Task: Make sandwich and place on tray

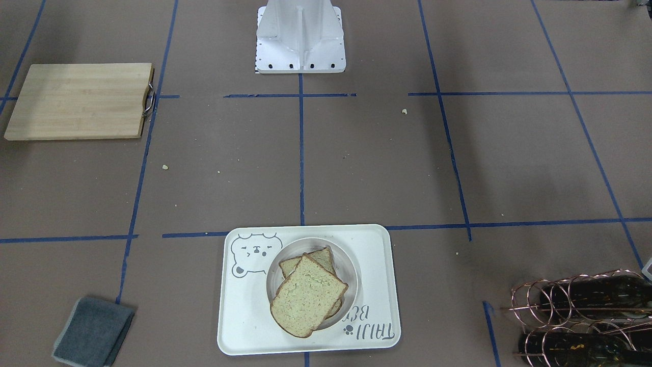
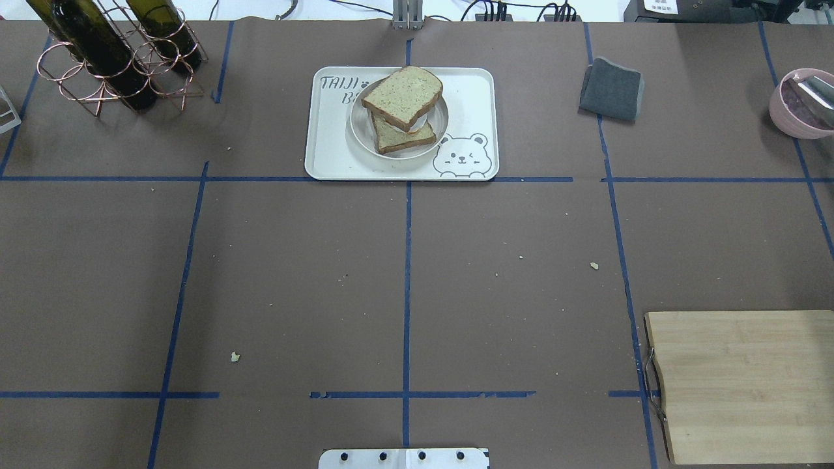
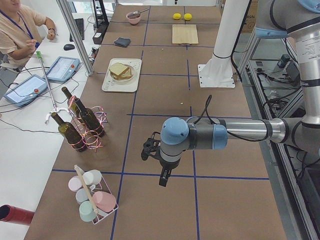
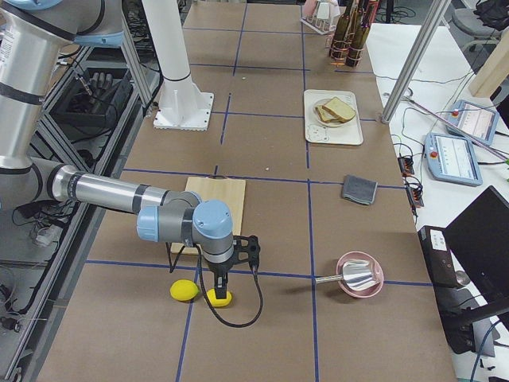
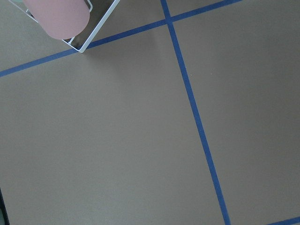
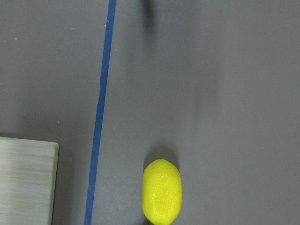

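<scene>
The sandwich (image 1: 308, 295), two brown-crusted bread slices stacked askew, lies in a small off-white bowl (image 1: 352, 275) on the cream tray (image 1: 244, 326) with the bear drawing. It also shows in the overhead view (image 2: 402, 94), on the tray (image 2: 469, 98) at the table's far middle. The egg is hidden between the slices. My left gripper (image 3: 148, 150) hangs over bare table far from the tray. My right gripper (image 4: 223, 275) hangs near two lemons (image 4: 184, 290). Both show only in side views, so I cannot tell if they are open or shut.
A wooden cutting board (image 2: 743, 384) lies near right. A grey cloth (image 2: 612, 90) and a pink bowl (image 2: 801, 104) sit far right. A wire rack with wine bottles (image 2: 111, 58) stands far left. A cup rack (image 3: 92, 195) stands beyond it. An operator (image 3: 20, 25) sits across.
</scene>
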`<move>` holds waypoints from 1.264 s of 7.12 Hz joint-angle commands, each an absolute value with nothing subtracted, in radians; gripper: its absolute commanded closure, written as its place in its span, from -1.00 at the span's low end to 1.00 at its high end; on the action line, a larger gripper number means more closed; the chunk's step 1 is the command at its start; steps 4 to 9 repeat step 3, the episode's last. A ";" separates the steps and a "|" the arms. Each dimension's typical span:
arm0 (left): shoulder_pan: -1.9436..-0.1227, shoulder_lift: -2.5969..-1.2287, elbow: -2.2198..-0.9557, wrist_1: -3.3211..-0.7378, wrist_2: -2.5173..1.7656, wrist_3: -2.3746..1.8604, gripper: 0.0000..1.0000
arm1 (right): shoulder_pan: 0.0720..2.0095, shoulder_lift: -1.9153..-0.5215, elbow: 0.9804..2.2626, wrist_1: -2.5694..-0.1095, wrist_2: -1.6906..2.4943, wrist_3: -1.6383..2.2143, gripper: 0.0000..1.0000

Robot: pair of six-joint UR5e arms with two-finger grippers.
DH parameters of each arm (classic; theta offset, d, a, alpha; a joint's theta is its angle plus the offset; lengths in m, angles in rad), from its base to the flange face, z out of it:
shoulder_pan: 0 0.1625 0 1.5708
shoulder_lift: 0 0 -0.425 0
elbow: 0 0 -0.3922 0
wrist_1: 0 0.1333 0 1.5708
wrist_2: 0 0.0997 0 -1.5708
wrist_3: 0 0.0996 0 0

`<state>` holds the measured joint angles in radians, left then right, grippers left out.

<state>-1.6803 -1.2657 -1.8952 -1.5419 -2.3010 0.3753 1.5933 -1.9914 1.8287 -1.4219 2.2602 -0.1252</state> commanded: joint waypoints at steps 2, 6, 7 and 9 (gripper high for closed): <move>-1.681 -1.266 -1.898 -1.543 -2.301 0.377 -1.00 | 1.594 -1.996 1.829 -1.420 2.270 -0.126 -1.00; -1.681 -1.266 -1.899 -1.542 -2.301 0.377 -1.00 | 1.594 -1.994 1.829 -1.420 2.270 -0.124 -1.00; -1.681 -1.266 -1.899 -1.542 -2.301 0.377 -1.00 | 1.594 -1.994 1.829 -1.420 2.270 -0.124 -1.00; -1.681 -1.266 -1.899 -1.542 -2.301 0.377 -1.00 | 1.594 -1.994 1.829 -1.420 2.270 -0.124 -1.00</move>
